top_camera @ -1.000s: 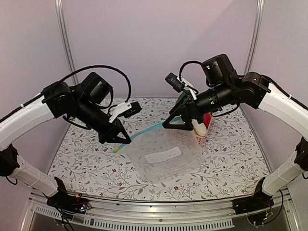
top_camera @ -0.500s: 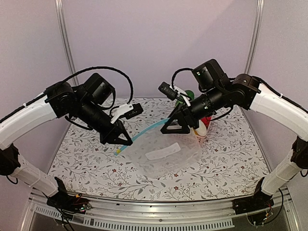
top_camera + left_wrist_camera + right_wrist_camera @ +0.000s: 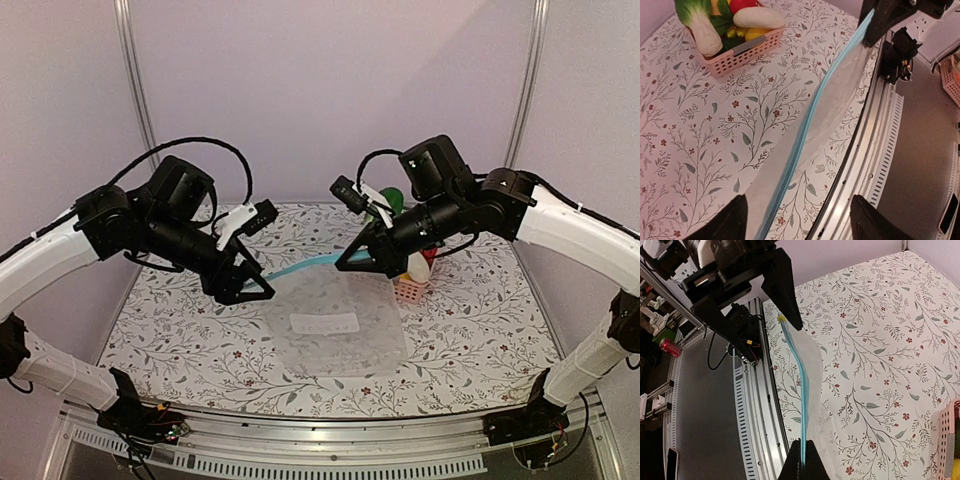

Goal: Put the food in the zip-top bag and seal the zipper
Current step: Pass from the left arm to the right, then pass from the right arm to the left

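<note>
Above table (image 3: 700, 130), zipper (image 3: 812, 120) between spread left fingers (image 3: 725, 222)

Light-blue zipper (image 3: 807, 125), pink basket (image 3: 722, 65)

Reading clock hours from the middle of the bag (image 3: 335, 325): the zipper (image 3: 305, 266) hangs like a rail from the left gripper (image 3: 264, 292) at 10 o'clock to the right gripper (image 3: 343, 266) at 12, barring the far side. The pink basket (image 3: 408, 291) crowds 2 o'clock under the right arm. There's bare table (image 3: 170, 320) at 9, and more at 4.
</note>
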`<state>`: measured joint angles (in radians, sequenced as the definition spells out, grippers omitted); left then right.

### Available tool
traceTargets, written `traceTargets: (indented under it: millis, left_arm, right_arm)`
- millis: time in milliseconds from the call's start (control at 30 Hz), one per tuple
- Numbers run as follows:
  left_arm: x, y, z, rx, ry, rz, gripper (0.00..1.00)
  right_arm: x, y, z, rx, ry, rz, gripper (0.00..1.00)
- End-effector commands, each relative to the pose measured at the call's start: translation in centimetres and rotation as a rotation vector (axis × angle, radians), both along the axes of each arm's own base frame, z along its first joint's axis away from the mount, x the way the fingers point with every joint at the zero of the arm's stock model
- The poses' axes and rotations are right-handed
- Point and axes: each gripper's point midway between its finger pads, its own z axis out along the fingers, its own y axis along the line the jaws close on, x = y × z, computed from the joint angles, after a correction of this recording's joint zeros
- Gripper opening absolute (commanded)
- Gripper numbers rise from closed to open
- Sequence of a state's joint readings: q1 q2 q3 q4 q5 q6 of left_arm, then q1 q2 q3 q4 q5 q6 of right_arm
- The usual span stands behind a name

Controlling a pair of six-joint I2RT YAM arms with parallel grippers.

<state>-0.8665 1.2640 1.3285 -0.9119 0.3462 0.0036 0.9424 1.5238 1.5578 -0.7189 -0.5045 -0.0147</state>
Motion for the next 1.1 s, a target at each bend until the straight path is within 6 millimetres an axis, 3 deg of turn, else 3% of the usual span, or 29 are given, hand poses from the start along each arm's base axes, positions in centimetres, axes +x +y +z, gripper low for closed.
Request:
traceTargets:
  millis: [0,67,167,300,467,700,1067]
  left_arm:
    - [3.8,1.8,1.9,-0.112,-0.129,0.220,0.88]
    - [5.2,3.4,2.6,-0.159,-0.173,0.332,0.97]
    - [6.4,5.8,4.0,-0.261,-0.240,0.452,0.99]
    - [6.7,8.5,5.4,-0.399,-0.291,0.524,1.00]
    - [6.2,10.1,4.9,-0.436,-0.264,0.522,1.00]
    - [4.8,8.8,3.9,-0.483,-0.262,0.373,1.00]
    - [4.3,6.8,7.3,-0.616,-0.344,0.229,1.00]
  right_arm:
    - [1.8,-0.6,1.4,0.115,-0.041,-0.091,0.00]
    - [2.7,-0.8,2.3,0.191,-0.001,-0.108,0.00]
    - [3.7,-0.8,4.0,0.265,0.042,-0.113,0.00]
    - [3.9,-0.4,4.7,0.283,0.068,-0.092,0.00]
    - [4.0,-0.4,5.7,0.312,0.100,-0.101,0.00]
    - [3.6,-0.7,7.3,0.391,0.161,-0.120,0.00]
    - [2.0,-1.5,9.2,0.463,0.207,-0.084,0.00]
